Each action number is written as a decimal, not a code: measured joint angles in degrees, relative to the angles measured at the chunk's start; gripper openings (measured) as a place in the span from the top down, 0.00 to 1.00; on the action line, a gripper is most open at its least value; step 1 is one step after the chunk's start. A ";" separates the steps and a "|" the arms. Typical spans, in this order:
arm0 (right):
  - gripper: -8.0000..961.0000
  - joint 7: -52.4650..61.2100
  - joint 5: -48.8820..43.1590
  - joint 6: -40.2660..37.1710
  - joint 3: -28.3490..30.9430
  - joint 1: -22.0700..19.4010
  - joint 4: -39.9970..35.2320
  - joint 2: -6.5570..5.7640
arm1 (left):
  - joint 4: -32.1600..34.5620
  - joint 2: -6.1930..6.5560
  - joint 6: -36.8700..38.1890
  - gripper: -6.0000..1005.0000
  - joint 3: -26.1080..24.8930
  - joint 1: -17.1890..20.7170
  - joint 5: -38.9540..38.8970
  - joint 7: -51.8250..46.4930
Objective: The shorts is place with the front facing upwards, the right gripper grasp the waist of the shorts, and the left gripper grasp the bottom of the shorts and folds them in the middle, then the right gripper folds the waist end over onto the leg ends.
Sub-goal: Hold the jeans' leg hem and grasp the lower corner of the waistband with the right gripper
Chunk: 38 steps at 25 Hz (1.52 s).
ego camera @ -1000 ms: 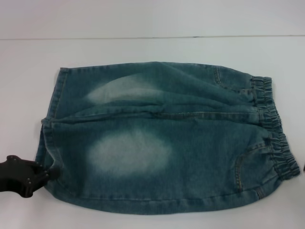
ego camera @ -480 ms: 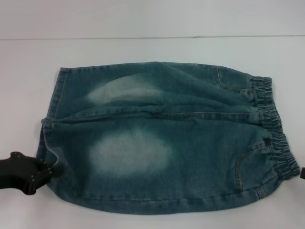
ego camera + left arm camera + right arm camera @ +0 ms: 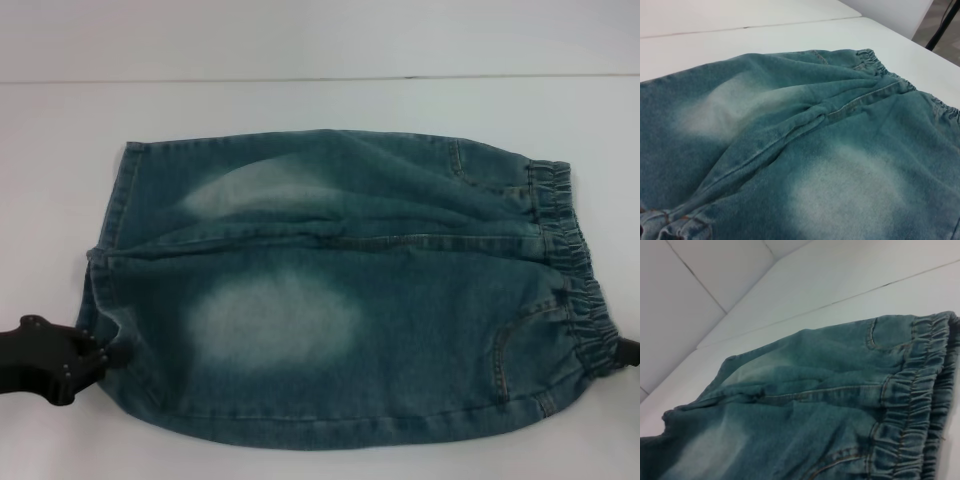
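Observation:
Blue denim shorts (image 3: 340, 290) lie flat on the white table (image 3: 300, 100), front up, with the elastic waist (image 3: 575, 270) to the right and the leg hems (image 3: 108, 250) to the left. My left gripper (image 3: 100, 357) is black and sits at the near leg's hem, touching the cloth edge. At the picture's right edge, a dark tip of my right gripper (image 3: 630, 352) shows against the near end of the waistband. The left wrist view looks along the shorts (image 3: 815, 150) from the hem side. The right wrist view shows the gathered waistband (image 3: 920, 405) close up.
The table's far edge (image 3: 320, 78) runs across the back, with more white table top behind it. In the left wrist view a table corner and a dark stand (image 3: 942, 25) lie beyond the waist end.
My left gripper has shifted slightly up along the near leg's hem. My right gripper has come into view at the right edge beside the waistband. The shorts lie as before.

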 joint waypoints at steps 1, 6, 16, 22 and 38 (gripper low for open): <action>0.05 0.10 -0.06 0.49 0.01 0.15 0.00 0.00 | -0.01 0.00 -0.09 0.95 0.00 0.06 -0.01 0.00; 0.05 0.37 -1.43 2.72 -0.09 1.42 0.00 0.17 | -0.12 0.01 -0.26 0.95 0.00 0.20 -0.01 -0.06; 0.05 0.50 -3.83 4.01 0.02 2.98 0.12 0.55 | -0.01 0.01 -0.39 0.95 0.00 0.07 0.26 -0.18; 0.05 0.63 -4.26 3.88 -0.16 3.43 0.09 0.64 | 0.00 0.00 -0.46 0.95 0.00 0.22 0.19 -0.21; 0.05 0.79 -4.42 0.12 -0.01 4.52 0.68 0.48 | -0.05 -0.07 -0.46 0.95 0.70 -0.21 -0.04 -0.26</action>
